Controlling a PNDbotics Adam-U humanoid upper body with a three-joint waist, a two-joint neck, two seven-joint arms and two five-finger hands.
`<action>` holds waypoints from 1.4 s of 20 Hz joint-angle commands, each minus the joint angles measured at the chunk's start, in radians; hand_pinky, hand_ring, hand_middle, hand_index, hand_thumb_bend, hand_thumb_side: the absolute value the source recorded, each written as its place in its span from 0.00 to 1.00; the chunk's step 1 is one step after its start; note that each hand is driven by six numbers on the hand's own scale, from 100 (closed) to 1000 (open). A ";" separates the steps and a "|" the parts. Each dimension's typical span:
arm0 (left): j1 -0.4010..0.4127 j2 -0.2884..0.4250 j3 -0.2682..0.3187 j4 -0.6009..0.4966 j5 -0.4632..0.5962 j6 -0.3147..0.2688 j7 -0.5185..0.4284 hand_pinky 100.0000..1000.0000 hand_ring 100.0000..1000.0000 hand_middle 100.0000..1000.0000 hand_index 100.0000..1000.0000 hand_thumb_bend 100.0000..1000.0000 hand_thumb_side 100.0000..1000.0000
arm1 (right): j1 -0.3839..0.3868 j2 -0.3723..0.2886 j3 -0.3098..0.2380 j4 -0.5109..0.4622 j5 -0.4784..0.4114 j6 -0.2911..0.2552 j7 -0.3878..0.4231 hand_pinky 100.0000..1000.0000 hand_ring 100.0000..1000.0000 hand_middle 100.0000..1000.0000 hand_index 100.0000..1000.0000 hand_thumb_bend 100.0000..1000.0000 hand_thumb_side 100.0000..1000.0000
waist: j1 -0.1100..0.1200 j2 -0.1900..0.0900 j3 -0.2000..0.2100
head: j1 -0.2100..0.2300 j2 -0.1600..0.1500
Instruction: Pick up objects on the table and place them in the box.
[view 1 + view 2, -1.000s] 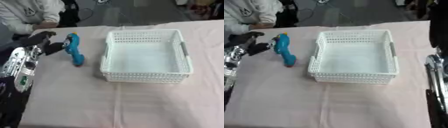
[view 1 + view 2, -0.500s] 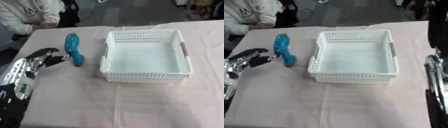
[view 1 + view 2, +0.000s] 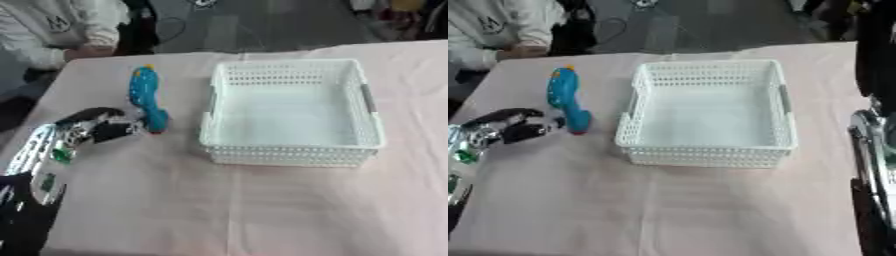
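A blue toy [image 3: 145, 98] with a yellow tip lies lengthwise on the pink tablecloth, left of the white perforated basket [image 3: 289, 152], which holds nothing. My left hand [image 3: 94, 129] hovers just left of the toy's near end. Its dark fingers [image 3: 127, 131] are loosely bent and point at the toy, almost touching it, with nothing between them and the thumb. Of my right arm [image 3: 874, 150] only a silver and black stretch shows at the right edge; its hand is out of sight.
A person in a white top [image 3: 61, 30] sits at the far left corner, one hand resting at the table's edge. Cables lie on the dark floor beyond the table. Bare cloth stretches in front of the basket.
My left hand has come down from beside the toy's middle towards its near end, moving slightly right. The toy and the basket have stayed put.
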 commanded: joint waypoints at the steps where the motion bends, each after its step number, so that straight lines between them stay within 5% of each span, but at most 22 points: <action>1: -0.006 0.042 0.000 -0.006 -0.033 -0.005 -0.011 0.86 1.00 1.00 1.00 1.00 1.00 | -0.015 -0.009 -0.001 -0.017 0.002 0.002 0.001 0.35 0.09 0.18 0.54 0.00 1.00 | -0.001 -0.012 -0.002 | -0.006 -0.005; 14: -0.012 0.041 -0.018 0.062 -0.090 -0.049 0.103 0.91 1.00 1.00 1.00 1.00 1.00 | -0.017 -0.005 0.001 -0.022 -0.011 0.007 0.005 0.35 0.09 0.18 0.54 0.00 1.00 | 0.000 -0.013 -0.007 | -0.003 0.001; 28: -0.059 0.024 -0.049 0.298 0.061 -0.136 0.528 0.93 1.00 1.00 1.00 0.95 1.00 | -0.019 -0.001 0.003 -0.023 -0.015 0.009 0.009 0.35 0.09 0.18 0.54 0.00 1.00 | -0.001 -0.014 -0.013 | 0.001 0.003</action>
